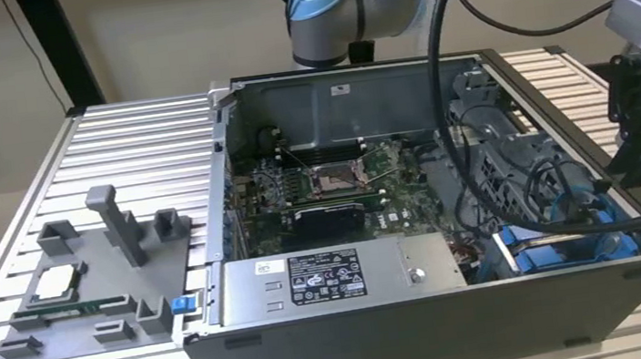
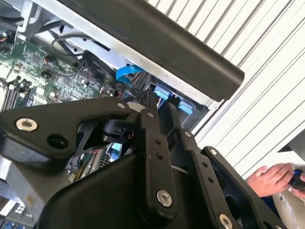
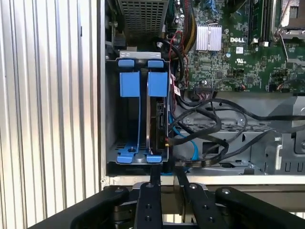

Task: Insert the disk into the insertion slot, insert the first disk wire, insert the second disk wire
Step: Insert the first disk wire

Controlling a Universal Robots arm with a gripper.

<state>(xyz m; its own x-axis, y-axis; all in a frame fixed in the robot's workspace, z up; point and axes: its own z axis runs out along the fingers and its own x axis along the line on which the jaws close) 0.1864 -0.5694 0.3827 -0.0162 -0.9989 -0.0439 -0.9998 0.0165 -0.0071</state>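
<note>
The insertion slot [image 3: 129,84], a bay with bright blue rails and tabs, sits in the corner of the open computer case [image 1: 435,312]. In the exterior view the slot [image 1: 550,254] is at the case's near right corner. A dark flat body, apparently the disk [image 3: 157,121], stands edge-on in one compartment behind a blue tab; the compartment beside it is hollow. Loose black wires [image 3: 214,125] and a blue wire [image 3: 193,145] lie beside the bay. My gripper [image 1: 638,173] [image 3: 167,177] [image 2: 161,107] hangs over the case's right wall, above the bay. Its fingers [image 3: 153,177] stand a narrow gap apart with nothing between them.
A grey power-supply box [image 1: 333,279] lies along the case front, with the green motherboard [image 1: 322,188] behind it. A grey fixture plate [image 1: 88,281] with upright posts lies on the slatted table [image 1: 132,138] at the exterior view's left. A person's hand [image 2: 274,177] shows beyond the case.
</note>
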